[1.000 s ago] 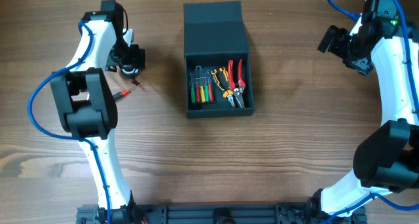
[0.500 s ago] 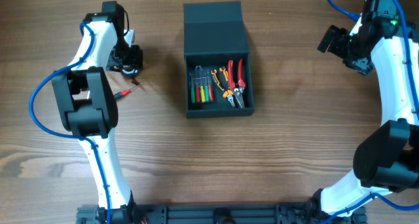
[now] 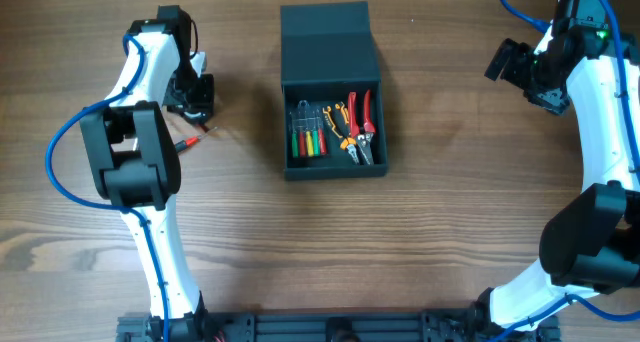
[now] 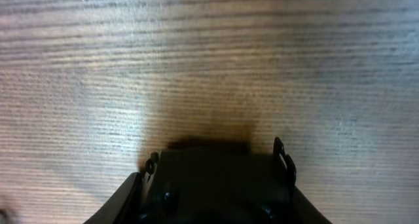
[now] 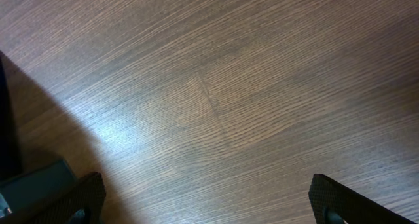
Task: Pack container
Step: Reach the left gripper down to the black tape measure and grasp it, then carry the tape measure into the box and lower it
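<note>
Wooden table (image 3: 430,232), brown grain, bare over most of its right half and along the near edge

Container (image 3: 335,169) sits mid-table, nearer the far edge than the near one, lid flap (image 3: 326,32) thrown back flat toward the far edge. Long axis runs far edge to near edge. Inside: a row of screwdrivers (image 3: 308,137) with red, green and yellow handles on the left side, pliers (image 3: 356,127) with red and orange grips on the right side, all lying along the box's long axis

One loose piece outside: a small red-handled tool (image 3: 186,142), likely a screwdriver, on the table to the left of the container, well apart from it. Its axis is diagonal, handle toward the near-left corner, tip toward the far-right corner

Left end effector (image 3: 197,94) hangs low over the table just to the far side of that tool, so the tool lies toward the near edge from it. Its wrist view shows a dark object between its jaws, over bare wood

Right end effector (image 3: 508,62) is near the far-right corner, jaws spread wide, nothing between them, only bare wood under it

Judgement: left arm is much the nearer to the loose tool. Clear table lies between tool and container. The container's left wall is the one edge to clear on the way in
</note>
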Controlling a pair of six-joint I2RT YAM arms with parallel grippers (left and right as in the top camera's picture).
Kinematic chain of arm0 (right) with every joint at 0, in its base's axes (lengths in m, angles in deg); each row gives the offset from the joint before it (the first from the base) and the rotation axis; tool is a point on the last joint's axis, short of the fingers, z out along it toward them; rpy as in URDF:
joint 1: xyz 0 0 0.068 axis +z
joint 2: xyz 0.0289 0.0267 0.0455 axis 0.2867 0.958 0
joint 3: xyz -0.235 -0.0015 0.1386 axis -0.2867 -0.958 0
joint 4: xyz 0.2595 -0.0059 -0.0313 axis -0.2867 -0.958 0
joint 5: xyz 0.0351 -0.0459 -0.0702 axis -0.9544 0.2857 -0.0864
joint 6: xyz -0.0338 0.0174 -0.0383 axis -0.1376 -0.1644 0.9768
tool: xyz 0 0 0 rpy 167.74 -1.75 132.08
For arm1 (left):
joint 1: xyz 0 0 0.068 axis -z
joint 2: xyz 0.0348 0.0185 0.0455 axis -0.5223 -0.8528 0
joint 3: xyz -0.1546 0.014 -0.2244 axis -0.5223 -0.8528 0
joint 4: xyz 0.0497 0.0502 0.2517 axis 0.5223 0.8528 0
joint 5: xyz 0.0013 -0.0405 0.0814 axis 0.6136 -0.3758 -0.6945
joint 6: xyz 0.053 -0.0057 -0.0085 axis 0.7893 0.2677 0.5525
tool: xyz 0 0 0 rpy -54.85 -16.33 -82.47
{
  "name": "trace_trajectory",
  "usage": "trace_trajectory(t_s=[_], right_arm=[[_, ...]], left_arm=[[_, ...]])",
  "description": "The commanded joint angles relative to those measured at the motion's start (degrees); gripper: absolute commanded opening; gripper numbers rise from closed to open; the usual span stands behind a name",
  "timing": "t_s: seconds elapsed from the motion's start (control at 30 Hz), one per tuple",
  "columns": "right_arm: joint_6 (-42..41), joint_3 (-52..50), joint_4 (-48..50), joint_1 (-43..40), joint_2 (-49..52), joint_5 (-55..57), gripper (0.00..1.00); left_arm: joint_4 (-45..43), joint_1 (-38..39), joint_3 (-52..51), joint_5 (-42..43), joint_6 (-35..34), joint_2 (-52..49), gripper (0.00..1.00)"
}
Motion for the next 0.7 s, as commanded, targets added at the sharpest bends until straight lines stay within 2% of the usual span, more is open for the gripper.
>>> trace_trajectory(t_s=[0.0,0.33,0.53,0.67], right_arm=[[0.0,-0.7,0.2,0.1,0.7,-0.7,0.99],[0.1,-0.7,0.5,0.1,0.7,-0.7,1.00],[0.1,-0.7,0.6,0.1,0.7,-0.7,1.00],[0.1,-0.7,0.6,0.1,0.7,-0.7,1.00]], left_arm=[[1.3,0.1,0.3,0.3,0.4,-2.1,0.21],[1.2,0.7,2.7,0.3,0.4,4.3,0.27],[1.0,4.4,5.3,0.3,2.0,11.0,0.13],[1.6,10.5,5.6,0.3,2.0,18.0,0.07]])
